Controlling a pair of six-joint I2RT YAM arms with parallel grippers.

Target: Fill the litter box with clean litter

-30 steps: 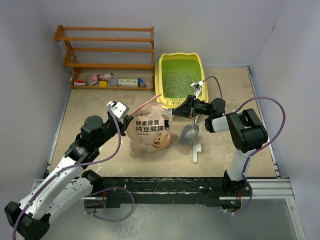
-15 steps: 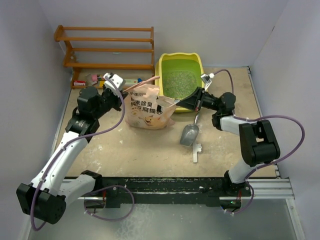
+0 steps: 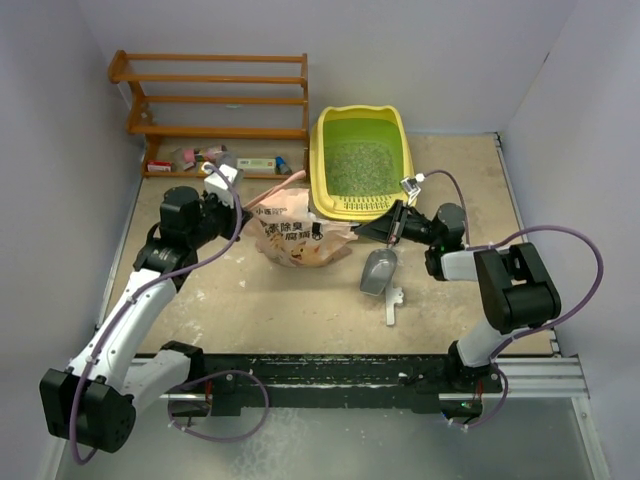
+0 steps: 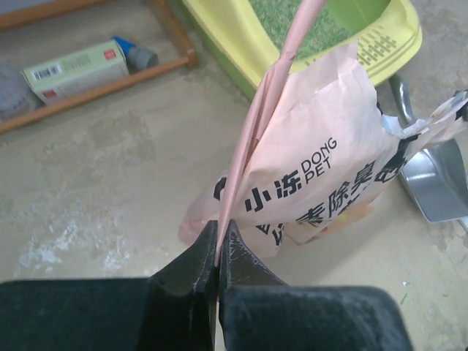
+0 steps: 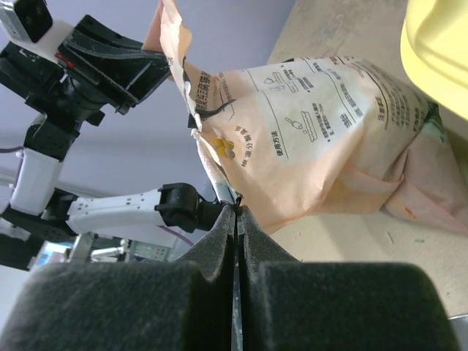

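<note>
While holding the bag [image 3: 300,235] by only 2 thin paper edges, risks losing it: with 1 slip, could drop it sideways and scatter grit over the table [image 3: 200,290] instead of into the litter box [image 3: 322,160]. Sags low and folded at centre frame, with no clear opening over the yellow lip, so if tipped now, may pour short, onto the scoop [image 3: 378,270] lying just below that lip. Could also tear the paper along the clamped crease under the load. Cannot tell how much remains inside. Shows clean litter [image 3: 360,165] as a pale layer in the green basin, upper centre of the overhead frame.

At the left gripper [image 4: 218,235], clamps flat on the bag's pink top seam, bottom centre of its wrist view; reaches in from the left with elbow bent, forearm angled toward upper right. At the right gripper [image 5: 235,213], pinches closed on another paper edge from the opposite side; stretches low and nearly flat across the table, pointing left, just below the slotted lip.
</note>
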